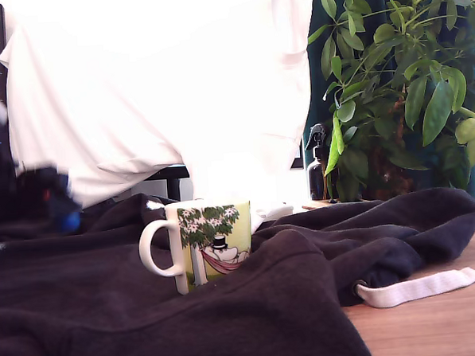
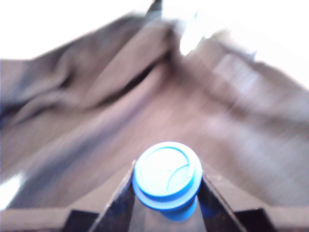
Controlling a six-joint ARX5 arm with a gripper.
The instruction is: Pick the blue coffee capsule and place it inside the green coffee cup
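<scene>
The blue coffee capsule (image 2: 167, 179) fills the lower middle of the wrist view, its round rimmed face toward the camera, held between two dark fingers (image 2: 118, 203). My gripper (image 2: 166, 193) is shut on it above blurred dark cloth. In the exterior view the gripper (image 1: 60, 211) is a blurred dark shape at the far left, with a spot of blue, the capsule (image 1: 69, 221), at its tip. The green coffee cup (image 1: 200, 245) stands upright on the dark cloth in the middle, white handle toward the exterior view's left, well to the right of the gripper. Its inside is hidden.
A dark sweatshirt (image 1: 307, 286) with a white drawstring (image 1: 418, 288) covers most of the wooden table (image 1: 444, 319). A white cloth (image 1: 160, 78) hangs behind. A leafy plant (image 1: 408, 89) and a dark spray bottle (image 1: 318, 162) stand at the back right.
</scene>
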